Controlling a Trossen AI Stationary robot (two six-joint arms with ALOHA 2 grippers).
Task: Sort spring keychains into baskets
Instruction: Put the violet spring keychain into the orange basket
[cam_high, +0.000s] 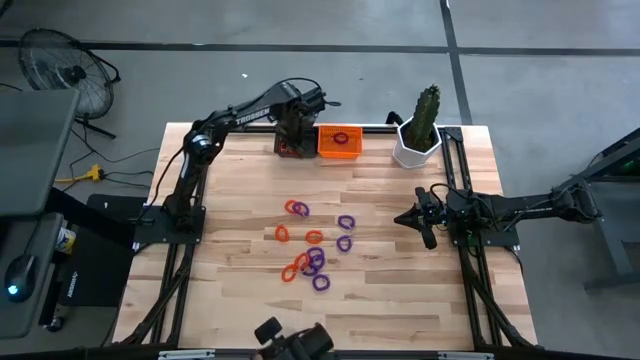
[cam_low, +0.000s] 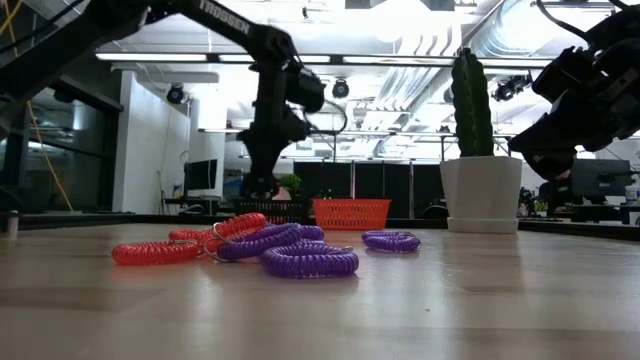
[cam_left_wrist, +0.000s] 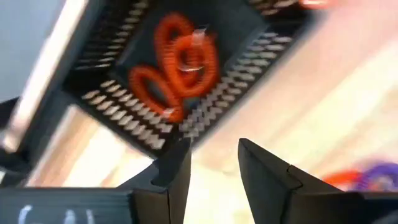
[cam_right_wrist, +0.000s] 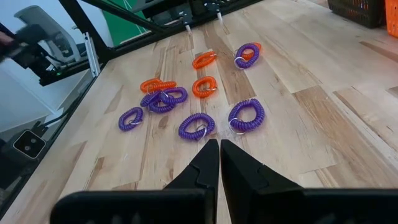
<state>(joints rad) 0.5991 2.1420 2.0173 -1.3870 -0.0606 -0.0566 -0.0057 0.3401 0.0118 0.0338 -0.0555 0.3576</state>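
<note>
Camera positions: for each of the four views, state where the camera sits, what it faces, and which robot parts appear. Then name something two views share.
High: overhead, facing down; both arms, orange basket.
Low: table height, facing across; spring keychains, cactus pot, arms above.
Left wrist: over black basket; open left gripper.
Right wrist: beside keychains; shut right gripper.
Shared: keychains in high and right wrist.

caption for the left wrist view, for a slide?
Left gripper, fingers open and empty, above the black basket holding orange spring keychains.
</note>
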